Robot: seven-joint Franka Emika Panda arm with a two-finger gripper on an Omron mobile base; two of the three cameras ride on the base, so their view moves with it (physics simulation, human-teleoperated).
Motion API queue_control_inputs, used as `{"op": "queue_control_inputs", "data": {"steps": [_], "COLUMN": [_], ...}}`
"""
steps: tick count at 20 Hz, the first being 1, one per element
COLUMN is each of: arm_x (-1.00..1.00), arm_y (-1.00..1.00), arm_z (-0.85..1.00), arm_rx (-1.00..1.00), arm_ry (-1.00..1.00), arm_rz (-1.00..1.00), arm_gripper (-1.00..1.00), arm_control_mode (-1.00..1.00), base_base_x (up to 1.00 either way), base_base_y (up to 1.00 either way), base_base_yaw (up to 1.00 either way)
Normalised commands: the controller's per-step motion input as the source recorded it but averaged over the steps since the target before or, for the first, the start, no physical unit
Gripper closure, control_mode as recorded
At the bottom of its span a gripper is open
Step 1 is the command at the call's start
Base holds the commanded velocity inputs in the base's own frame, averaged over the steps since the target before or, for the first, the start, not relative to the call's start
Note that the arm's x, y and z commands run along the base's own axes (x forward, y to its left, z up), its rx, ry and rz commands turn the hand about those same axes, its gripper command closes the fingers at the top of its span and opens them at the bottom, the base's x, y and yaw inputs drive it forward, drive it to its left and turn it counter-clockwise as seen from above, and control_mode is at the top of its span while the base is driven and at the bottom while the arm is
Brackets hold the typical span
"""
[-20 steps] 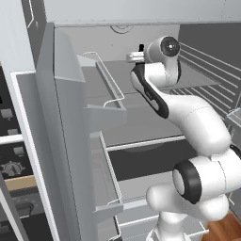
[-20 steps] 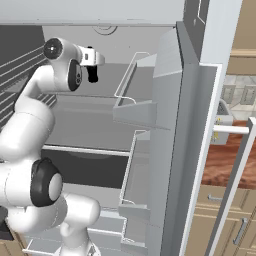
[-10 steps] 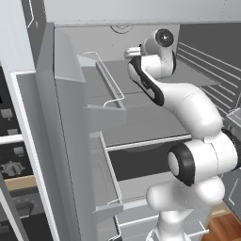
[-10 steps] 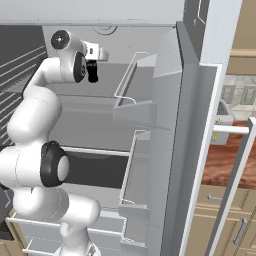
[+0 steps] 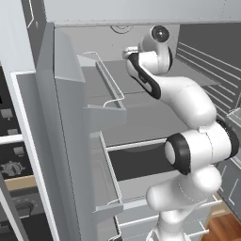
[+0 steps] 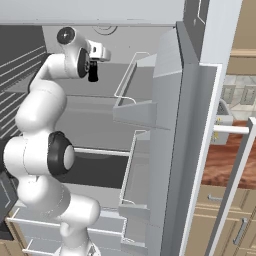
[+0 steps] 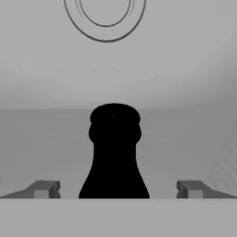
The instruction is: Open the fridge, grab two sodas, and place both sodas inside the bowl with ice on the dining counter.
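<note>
In the left base view the fridge (image 5: pixel 66 122) stands open, its door swung out at the left with wire-fronted door bins (image 5: pixel 110 101) one above the other, and the white arm (image 5: pixel 188 141) reaches up from the lower right into the grey upper compartment. In the right base view the same door stands at the right, and the hand (image 6: pixel 93 75) sits high inside the compartment, near the back wall. In the hand view a near-black soda bottle (image 7: pixel 114 152) with a slim neck and rounded cap stands upright straight ahead, centred between the two finger tips (image 7: pixel 44 189), which sit wide apart on either side and clear of it. Behind it is the grey back wall with a round ring fitting (image 7: pixel 105 21) at the top.
</note>
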Motion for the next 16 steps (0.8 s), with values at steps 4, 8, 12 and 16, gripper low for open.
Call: {"op": "queue_control_inputs", "data": {"steps": [4, 8, 12, 16], "arm_x": [0.11, 0.03, 0.00, -0.18], "arm_y": [0.00, 0.00, 0.00, 0.00], "arm_z": [-0.20, -0.08, -0.07, 0.00], "arm_rx": [0.00, 0.00, 0.00, 0.00], "arm_ry": [0.03, 0.05, 0.02, 0.00], "arm_rz": [0.00, 0.00, 0.00, 0.00], "arm_gripper": [1.00, 1.00, 1.00, 1.00], "arm_control_mode": [-1.00, -1.00, -1.00, -1.00], "base_base_x": [0.00, 0.00, 0.00, 0.00], "base_base_y": [0.00, 0.00, 0.00, 0.00], "base_base_yaw": [0.00, 0.00, 0.00, 0.00]}}
